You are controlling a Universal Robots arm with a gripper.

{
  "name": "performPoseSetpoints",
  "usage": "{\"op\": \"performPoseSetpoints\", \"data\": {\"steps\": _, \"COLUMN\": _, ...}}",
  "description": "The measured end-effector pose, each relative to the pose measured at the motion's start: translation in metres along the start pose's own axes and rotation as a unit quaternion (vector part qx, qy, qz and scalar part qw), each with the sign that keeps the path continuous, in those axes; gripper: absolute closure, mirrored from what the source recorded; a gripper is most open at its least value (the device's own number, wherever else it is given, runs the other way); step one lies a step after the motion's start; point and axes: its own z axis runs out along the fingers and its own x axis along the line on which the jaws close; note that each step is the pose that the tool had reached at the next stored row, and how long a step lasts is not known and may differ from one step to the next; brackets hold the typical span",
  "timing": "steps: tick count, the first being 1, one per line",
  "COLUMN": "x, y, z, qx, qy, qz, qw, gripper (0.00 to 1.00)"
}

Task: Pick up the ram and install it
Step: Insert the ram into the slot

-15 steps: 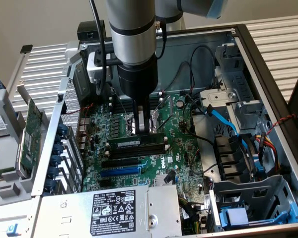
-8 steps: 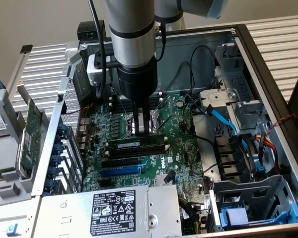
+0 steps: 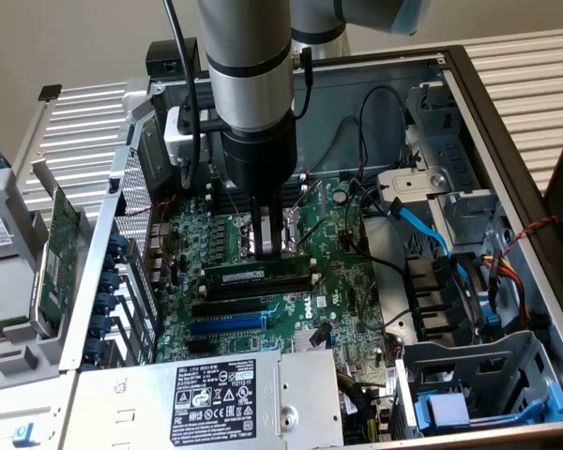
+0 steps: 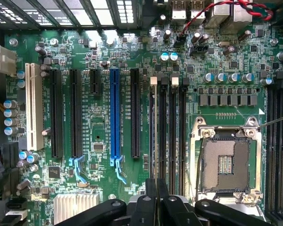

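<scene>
1. Green with a white label and dark chips, the ram (image 3: pixel 256 273) stands on its long edge in the bank of black memory slots (image 3: pixel 253 292) on the motherboard (image 3: pixel 352 281) inside the open computer case (image 3: pixel 507 141).
2. Its long axis runs from the exterior view's left to the exterior view's right, rising slightly toward the right. It lies parallel to the black slots and to the blue slot (image 3: pixel 227 323) beside them, and its labelled face is turned toward the camera.
3. The gripper (image 3: pixel 270 247) hangs straight down from the grey arm with its fingers closed and the ram clamped between them. The tips sit right at the ram's upper edge, near its middle.
4. The exterior view gives the stick's side, its label and its place in the case, next to the power supply (image 3: pixel 216 394) and a green expansion card (image 3: pixel 61 253) lying outside the case wall.
5. The wrist view looks straight down the closed gripper (image 4: pixel 155 186) onto the board. There the memory slots (image 4: pixel 173 132) appear as thin dark lines between the blue slot (image 4: pixel 114 113) and the bare processor socket (image 4: pixel 225 162), and which line carries the stick cannot be told.
</scene>
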Motion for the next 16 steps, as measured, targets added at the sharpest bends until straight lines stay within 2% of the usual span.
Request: {"op": "performPoseSetpoints", "data": {"steps": 16, "x": -0.0003, "y": 0.002, "z": 0.003, "qx": 0.0014, "qy": -0.0001, "qz": 0.0, "qw": 1.0, "gripper": 0.87}}
